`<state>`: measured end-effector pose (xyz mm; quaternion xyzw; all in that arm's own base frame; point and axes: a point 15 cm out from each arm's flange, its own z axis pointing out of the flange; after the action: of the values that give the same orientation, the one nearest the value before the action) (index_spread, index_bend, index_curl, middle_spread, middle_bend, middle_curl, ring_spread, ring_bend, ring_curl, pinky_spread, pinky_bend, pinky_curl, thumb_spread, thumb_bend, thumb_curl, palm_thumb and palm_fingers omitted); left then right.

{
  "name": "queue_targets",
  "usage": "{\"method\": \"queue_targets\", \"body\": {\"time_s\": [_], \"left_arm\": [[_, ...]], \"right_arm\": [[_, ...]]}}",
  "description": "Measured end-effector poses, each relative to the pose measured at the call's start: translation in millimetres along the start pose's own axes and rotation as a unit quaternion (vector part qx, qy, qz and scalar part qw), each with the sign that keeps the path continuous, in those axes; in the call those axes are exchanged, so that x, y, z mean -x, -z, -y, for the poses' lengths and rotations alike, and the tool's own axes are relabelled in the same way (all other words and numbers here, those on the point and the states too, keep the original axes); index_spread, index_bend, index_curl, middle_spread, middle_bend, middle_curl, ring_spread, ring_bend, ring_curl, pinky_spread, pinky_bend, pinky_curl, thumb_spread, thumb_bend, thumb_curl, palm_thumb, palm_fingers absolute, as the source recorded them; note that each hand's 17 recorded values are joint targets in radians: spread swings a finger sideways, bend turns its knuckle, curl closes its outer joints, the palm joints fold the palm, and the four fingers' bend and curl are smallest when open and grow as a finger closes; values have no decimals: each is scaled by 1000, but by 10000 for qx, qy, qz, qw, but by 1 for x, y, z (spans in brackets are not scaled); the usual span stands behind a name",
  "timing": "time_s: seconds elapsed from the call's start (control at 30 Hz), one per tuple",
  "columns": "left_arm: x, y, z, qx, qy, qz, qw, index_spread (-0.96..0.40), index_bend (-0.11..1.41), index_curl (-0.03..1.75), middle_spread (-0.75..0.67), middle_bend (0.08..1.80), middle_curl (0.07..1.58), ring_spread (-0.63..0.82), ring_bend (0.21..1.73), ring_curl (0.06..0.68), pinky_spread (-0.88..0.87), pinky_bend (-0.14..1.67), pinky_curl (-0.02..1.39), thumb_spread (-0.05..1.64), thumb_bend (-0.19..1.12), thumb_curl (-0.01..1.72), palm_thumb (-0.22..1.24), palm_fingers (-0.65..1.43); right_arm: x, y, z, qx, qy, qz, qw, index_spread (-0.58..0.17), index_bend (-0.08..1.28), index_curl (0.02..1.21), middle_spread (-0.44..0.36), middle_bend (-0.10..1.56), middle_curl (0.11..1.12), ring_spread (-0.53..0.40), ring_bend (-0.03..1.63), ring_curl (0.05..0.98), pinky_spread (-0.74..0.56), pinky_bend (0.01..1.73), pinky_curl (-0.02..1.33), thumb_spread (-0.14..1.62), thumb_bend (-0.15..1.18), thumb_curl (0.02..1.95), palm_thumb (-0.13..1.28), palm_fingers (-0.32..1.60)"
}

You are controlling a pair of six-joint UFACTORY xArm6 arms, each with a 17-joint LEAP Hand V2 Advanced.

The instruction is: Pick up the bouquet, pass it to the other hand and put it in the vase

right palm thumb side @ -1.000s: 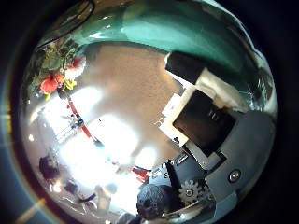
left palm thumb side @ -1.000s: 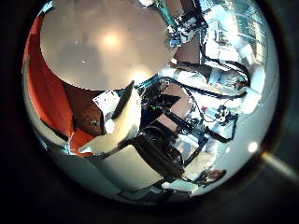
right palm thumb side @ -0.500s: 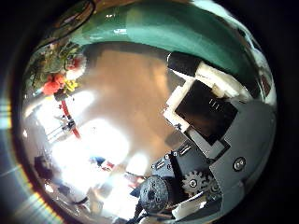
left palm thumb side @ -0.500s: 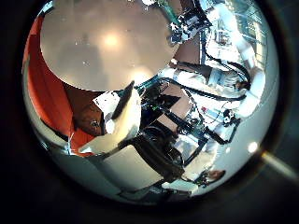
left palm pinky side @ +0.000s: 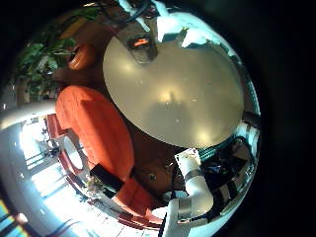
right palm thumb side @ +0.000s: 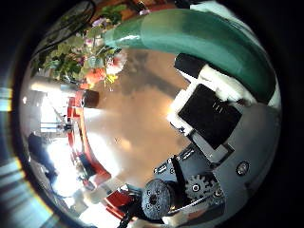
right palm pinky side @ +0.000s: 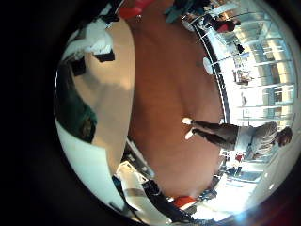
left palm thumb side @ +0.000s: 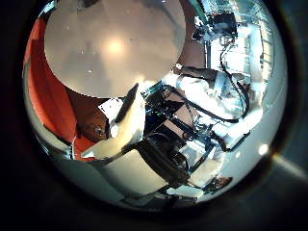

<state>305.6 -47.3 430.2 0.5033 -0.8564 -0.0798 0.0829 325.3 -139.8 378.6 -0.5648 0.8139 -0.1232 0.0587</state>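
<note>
Over the round bench point(left palm pinky side: 173, 94) we see the bouquet point(right palm thumb side: 90, 62) held up in the right hand's fingers point(right palm thumb side: 204, 71). They grasp its green wrap. The left hand point(left palm thumb side: 144, 144) hangs close over the bench, its fingers point(left palm thumb side: 125, 120) loose and empty.

Wide bare table top point(left palm pinky side: 178, 94) under the left hand point(left palm thumb side: 130, 120), open room across most of it. At its far edge a vase point(left palm pinky side: 141, 44) stands beside the other arm. On the right hand's point(right palm thumb side: 214, 119) side the bouquet point(right palm thumb side: 90, 62) sits close, its green wrap point(right palm thumb side: 190, 38) crossing right over the fingers point(right palm thumb side: 204, 71); clear table below.
</note>
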Motion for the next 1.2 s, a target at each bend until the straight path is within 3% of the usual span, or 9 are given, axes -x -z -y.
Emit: {"method": "queue_targets", "body": {"time_s": [0.33, 0.43, 0.57, 0.77, 0.9, 1.03, 1.2], "left_arm": [[-15, 32, 6, -510, 86, -448, 9977, -101, 192, 413, 149, 194, 330, 272, 596, 142, 290, 243, 340, 1200, -18, 307, 312, 412], [-22, 40, 10, -618, 252, -709, 9952, -94, 193, 416, 135, 199, 338, 251, 599, 141, 271, 232, 336, 1200, -18, 307, 312, 431], [-33, 51, 17, -842, 451, -1311, 9868, -82, 194, 421, 128, 207, 346, 240, 591, 133, 258, 226, 335, 1200, -18, 307, 312, 447], [-41, 65, 24, -1164, 746, -2363, 9618, -36, 174, 417, 156, 204, 360, 257, 592, 129, 245, 229, 339, 1180, -34, 297, 258, 427], [-46, 75, 29, -1352, 742, -2857, 9458, 16, 152, 396, 199, 196, 363, 299, 601, 133, 262, 258, 350, 1141, -37, 287, 195, 358], [-56, 84, 34, -1546, 656, -3353, 9270, 60, 156, 378, 246, 194, 359, 343, 612, 134, 290, 288, 359, 1097, -29, 287, 168, 313], [-75, 107, 46, -1874, 466, -4178, 8878, 101, 146, 354, 294, 194, 358, 391, 636, 143, 316, 315, 368, 1047, -23, 297, 171, 261]], "right_arm": [[9, 66, 5, -1017, -320, 1536, 9824, -264, 1136, 972, -129, 1346, 848, -174, 1496, 650, -139, 1472, 519, 876, 10, 924, 1119, 1144], [19, 78, 14, -1177, -390, 2294, 9654, -255, 1144, 964, -126, 1350, 841, -172, 1497, 649, -143, 1459, 537, 872, 0, 950, 1114, 1145], [37, 91, 22, -1074, -400, 3495, 9299, -246, 1152, 954, -123, 1355, 832, -171, 1501, 648, -146, 1443, 562, 867, -3, 982, 1109, 1144], [77, 107, 41, -719, -111, 5037, 8608, -236, 1161, 941, -120, 1364, 821, -170, 1507, 647, -147, 1420, 599, 865, -4, 1028, 1109, 1144], [113, 118, 37, -448, 293, 5691, 8205, -232, 1170, 933, -118, 1369, 814, -170, 1509, 647, -143, 1405, 625, 865, -5, 1054, 1106, 1143], [144, 124, 25, -113, 769, 5996, 7965, -229, 1178, 926, -117, 1379, 810, -171, 1510, 647, -142, 1388, 652, 865, -5, 1076, 1102, 1139], [182, 136, 3, 244, 1391, 6181, 7733, -226, 1184, 918, -116, 1386, 805, -171, 1511, 648, -143, 1374, 688, 865, -5, 1101, 1098, 1137]]}}
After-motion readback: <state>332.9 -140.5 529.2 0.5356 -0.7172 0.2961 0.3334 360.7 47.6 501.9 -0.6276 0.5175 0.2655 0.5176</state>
